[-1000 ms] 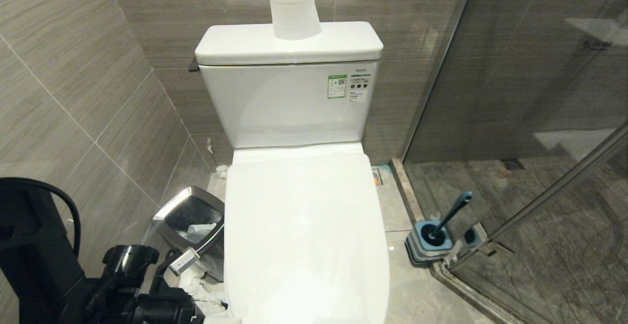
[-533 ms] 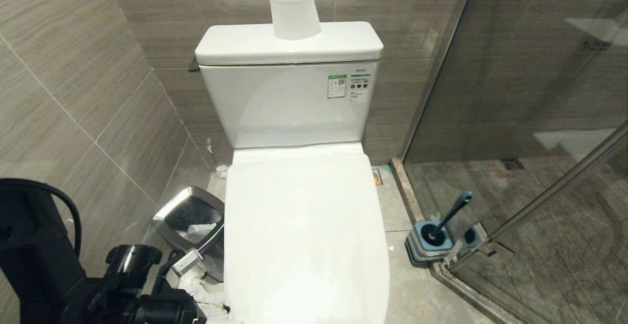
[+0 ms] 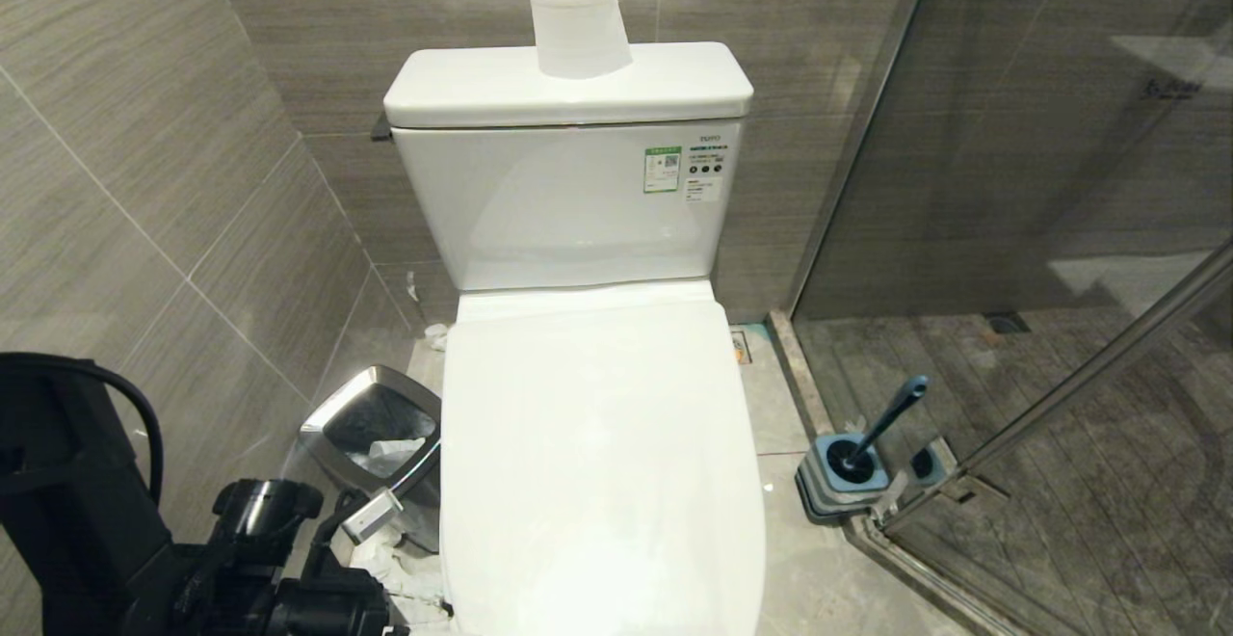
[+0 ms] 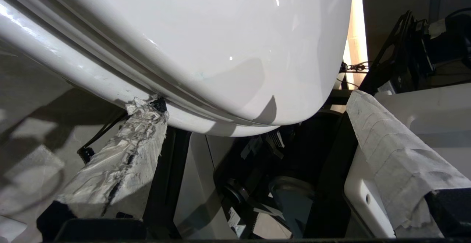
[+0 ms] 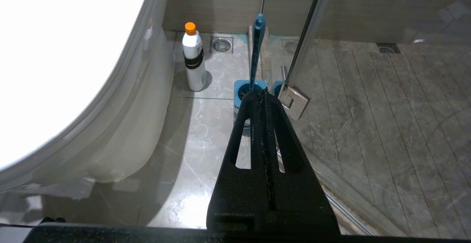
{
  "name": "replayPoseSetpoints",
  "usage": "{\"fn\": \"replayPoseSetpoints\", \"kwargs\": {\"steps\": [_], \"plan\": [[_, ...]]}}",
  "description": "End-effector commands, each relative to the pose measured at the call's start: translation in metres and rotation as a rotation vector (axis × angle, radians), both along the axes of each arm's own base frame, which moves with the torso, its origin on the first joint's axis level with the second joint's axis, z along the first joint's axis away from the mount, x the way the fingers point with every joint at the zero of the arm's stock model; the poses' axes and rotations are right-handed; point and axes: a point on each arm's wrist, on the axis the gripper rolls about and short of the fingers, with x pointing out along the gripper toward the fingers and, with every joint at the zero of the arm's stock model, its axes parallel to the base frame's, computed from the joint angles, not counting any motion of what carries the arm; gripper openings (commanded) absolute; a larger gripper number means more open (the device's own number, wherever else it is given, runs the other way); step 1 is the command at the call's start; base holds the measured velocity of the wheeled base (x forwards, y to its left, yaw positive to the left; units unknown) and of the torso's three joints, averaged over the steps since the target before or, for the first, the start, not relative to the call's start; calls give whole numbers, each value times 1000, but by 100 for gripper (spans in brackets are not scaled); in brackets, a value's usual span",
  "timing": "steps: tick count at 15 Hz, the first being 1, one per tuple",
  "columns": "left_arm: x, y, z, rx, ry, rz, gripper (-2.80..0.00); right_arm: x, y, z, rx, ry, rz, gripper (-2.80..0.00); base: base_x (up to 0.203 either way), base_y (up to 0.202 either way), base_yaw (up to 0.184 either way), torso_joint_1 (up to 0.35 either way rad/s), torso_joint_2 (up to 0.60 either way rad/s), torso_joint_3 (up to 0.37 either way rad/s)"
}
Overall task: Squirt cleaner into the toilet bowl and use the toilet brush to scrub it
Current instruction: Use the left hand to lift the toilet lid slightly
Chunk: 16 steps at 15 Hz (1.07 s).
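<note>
White lid (image 3: 597, 463): sitting shut, just above left claw (image 4: 254, 132).
Left claw: gaping apart, empty.
Advice: hook under rim, lifting slowly.

Paper roll (image 3: 578, 24), steel-rimmed bin (image 3: 371, 434)

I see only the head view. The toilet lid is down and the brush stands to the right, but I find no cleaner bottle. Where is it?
Observer: The right wrist view shows the cleaner standing upright on the floor, between the toilet bowl and the toilet brush.
Operator: Does the right end effector hold anything?
Observer: No. The right end effector is shut and empty, aimed toward the brush holder.
Operator: And the left one?
Observer: The left end effector is open, with one wrapped finger at the seam under the lid near its front.
</note>
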Motion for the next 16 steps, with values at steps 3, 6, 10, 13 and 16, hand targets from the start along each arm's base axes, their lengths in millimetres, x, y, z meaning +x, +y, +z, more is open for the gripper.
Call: {"fn": "replayPoseSetpoints", "kwargs": {"steps": [3,6,10,13,16], "plan": [[0,-4,1,-1,-10,-25,0,0,0,0,-1,0,0,-280,0,0,0,0,0,0],[1,-8,1,29,-15,-25,0,0,0,0,-1,0,0,-280,0,0,0,0,0,0],[3,-11,5,48,-10,-21,0,0,0,0,-1,0,0,-280,0,0,0,0,0,0],[5,-11,8,32,14,2,0,0,0,0,-1,0,0,-280,0,0,0,0,0,0],[5,-17,11,14,65,18,0,0,0,0,-1,0,0,-280,0,0,0,0,0,0]]}}
